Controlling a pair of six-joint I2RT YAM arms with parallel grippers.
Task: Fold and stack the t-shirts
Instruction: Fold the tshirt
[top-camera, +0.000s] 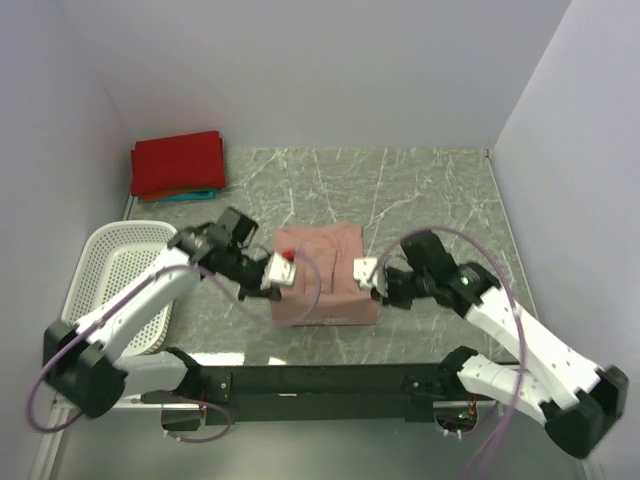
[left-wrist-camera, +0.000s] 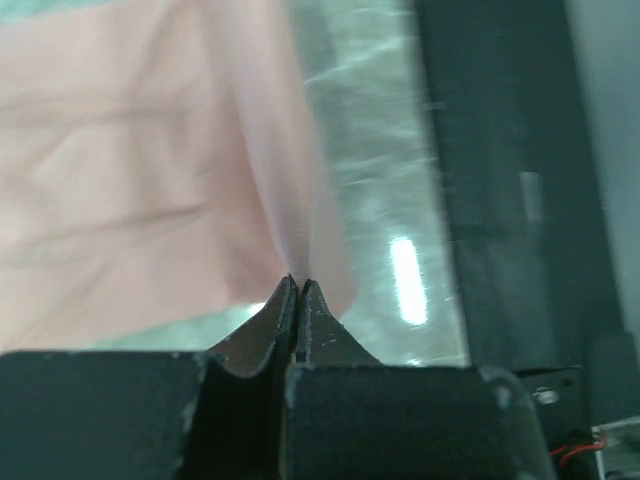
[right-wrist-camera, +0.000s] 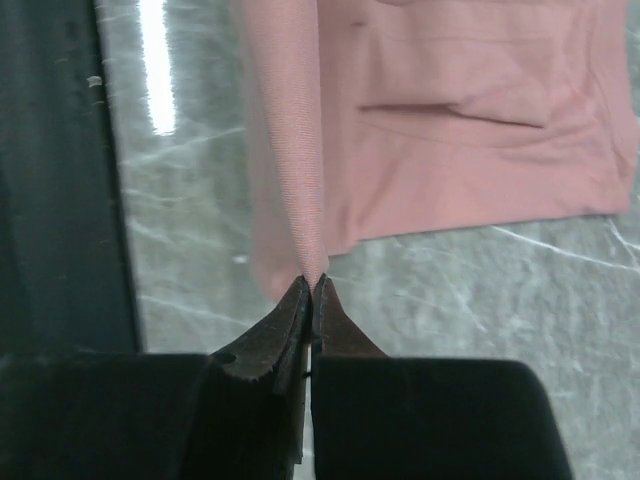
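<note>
Looking down from the overhead view, you see the dusty-pink t-shirt (top-camera: 322, 295) lying folded into a rough square at the middle of the frame, on the grey marbled table (top-camera: 420, 190). Your left gripper (top-camera: 284, 272) sits at the shirt's left edge and your right gripper (top-camera: 366, 272) at its right edge. The two arms reach in from the lower corners of the frame, where a dark rail (top-camera: 320, 381) joins their bases.

In the left wrist view, your fingers are pinched together at the lower middle of the frame. A narrow pleat of pink cloth rises from between their tips toward the top, so you are clamped on the shirt's fabric there. The rest of the shirt spreads, creased, over the left half of that view, with bare table to its right.

In the right wrist view you have the same hold. The fingers are pressed closed on a fold of pink cloth that runs from their tips up to the top edge. The shirt's body fills the upper right of that frame, and the table shows below it and to the left.

At the upper left of the overhead view, the red t-shirt (top-camera: 178, 163) lies folded in the back corner. It rests on the teal t-shirt (top-camera: 192, 196), of which you see only a strip along its lower side. Both are well apart from the pink one. The white perforated basket (top-camera: 112, 258) sits at the left of the frame, partly under your left arm.
</note>
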